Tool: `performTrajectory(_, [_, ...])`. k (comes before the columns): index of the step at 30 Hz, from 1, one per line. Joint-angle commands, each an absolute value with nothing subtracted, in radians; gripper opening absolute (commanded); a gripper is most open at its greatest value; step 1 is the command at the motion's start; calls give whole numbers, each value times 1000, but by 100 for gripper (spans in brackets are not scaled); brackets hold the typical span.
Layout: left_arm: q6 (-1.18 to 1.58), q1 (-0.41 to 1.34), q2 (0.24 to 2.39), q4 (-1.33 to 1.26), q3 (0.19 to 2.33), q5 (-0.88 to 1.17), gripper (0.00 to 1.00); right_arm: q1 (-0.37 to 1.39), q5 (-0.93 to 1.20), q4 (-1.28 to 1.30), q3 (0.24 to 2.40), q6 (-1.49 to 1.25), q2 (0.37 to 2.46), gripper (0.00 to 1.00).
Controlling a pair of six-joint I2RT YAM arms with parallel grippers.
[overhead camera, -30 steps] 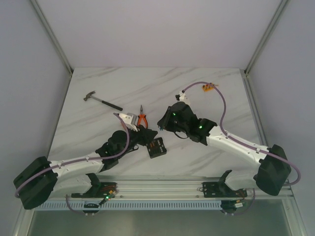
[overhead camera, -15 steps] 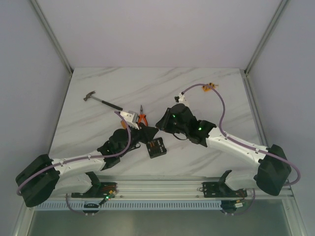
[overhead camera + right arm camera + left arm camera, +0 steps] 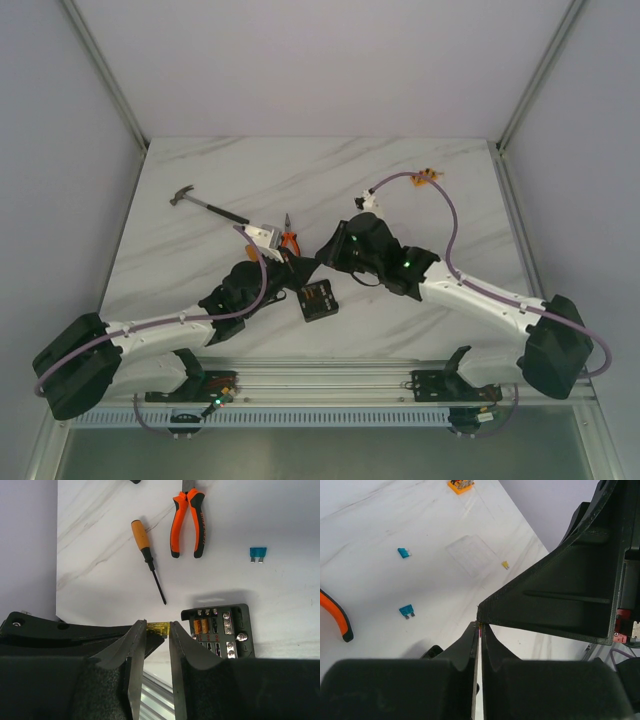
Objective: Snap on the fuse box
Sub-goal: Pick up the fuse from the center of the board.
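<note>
Marble desk [image 3: 330,170] under plain grey walls, and both arms meet over its near middle. The box [image 3: 220,632] sits open just beside the right hand [image 3: 157,630], rows of fuses showing, while its clear lid [image 3: 469,554] lies flat on the desk well apart from it. The right hand pinches a yellow fuse [image 3: 159,626] at its tips. The left hand [image 3: 479,630] is pressed almost together right against it, a sliver of colour at its tips, so I take it to be nipping the same fuse. With both hands on so small a piece, a tug from either could twist it free and drop it, perhaps into the box where it would foul the lid. That lid, thin and see-through, looks awkward to lift off the marble. Two blue fuses [image 3: 404,553] [image 3: 407,611] lie loose near it. Pliers [image 3: 187,522] and a screwdriver [image 3: 147,560] lie behind the box, a hammer [image 3: 205,205] farther left.
</note>
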State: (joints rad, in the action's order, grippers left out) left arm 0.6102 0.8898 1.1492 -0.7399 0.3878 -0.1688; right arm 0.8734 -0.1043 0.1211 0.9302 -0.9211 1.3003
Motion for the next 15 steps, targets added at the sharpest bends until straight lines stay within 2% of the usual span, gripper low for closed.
performTrajectory(1, [609, 893, 1132, -760, 409, -183, 6, 884, -105, 98, 914, -937, 1275, 26])
performTrajectory(3, [603, 893, 1123, -750, 405, -188, 2, 884, -108, 93, 911, -931, 1267, 28])
performTrajectory(5, [585, 892, 1114, -733, 403, -190, 0, 885, -114, 81, 905, -891, 1254, 35])
performTrajectory(8, [537, 883, 1097, -685, 409, -167, 0, 879, -123, 52, 893, -773, 1213, 45])
performTrajectory(10, [501, 855, 1078, -656, 410, -119, 0, 869, -125, 40, 885, -677, 1179, 47])
performTrajectory(15, [444, 744, 1021, -604, 409, 83, 0, 823, 83, -64, 826, -383, 1089, 60])
